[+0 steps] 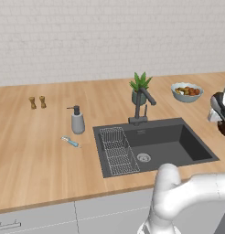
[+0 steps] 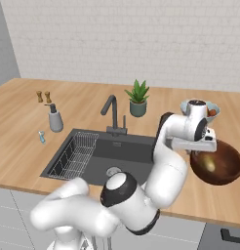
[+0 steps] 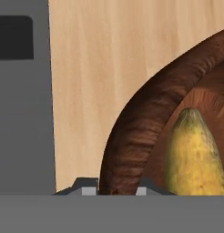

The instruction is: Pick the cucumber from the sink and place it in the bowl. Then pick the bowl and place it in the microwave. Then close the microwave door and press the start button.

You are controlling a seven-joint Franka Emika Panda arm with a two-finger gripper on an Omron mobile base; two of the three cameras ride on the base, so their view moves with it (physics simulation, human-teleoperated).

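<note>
The dark brown wooden bowl [image 2: 220,166] stands on the counter to the right of the sink [image 2: 127,158], and its edge shows at the right border of the left base view [image 1: 224,130]. My gripper [image 2: 196,152] points down onto the bowl's near-left rim. In the hand view the gripper [image 3: 116,190] has one fingertip [image 3: 88,189] outside the rim and the other inside, shut on the bowl [image 3: 132,132]. The yellow cucumber [image 3: 193,154] lies inside the bowl. The dark grey sink [image 1: 178,146] holds no cucumber. The microwave and its door are out of view.
A pale fruit bowl [image 2: 210,110] stands just behind the hand, a potted plant [image 2: 138,100] and dark tap [image 2: 112,114] behind the sink. A wire rack [image 1: 116,151] sits in the basin's left part. Soap dispenser [image 1: 77,121], blue brush [image 1: 70,141] and two shakers [image 1: 37,102] lie further left.
</note>
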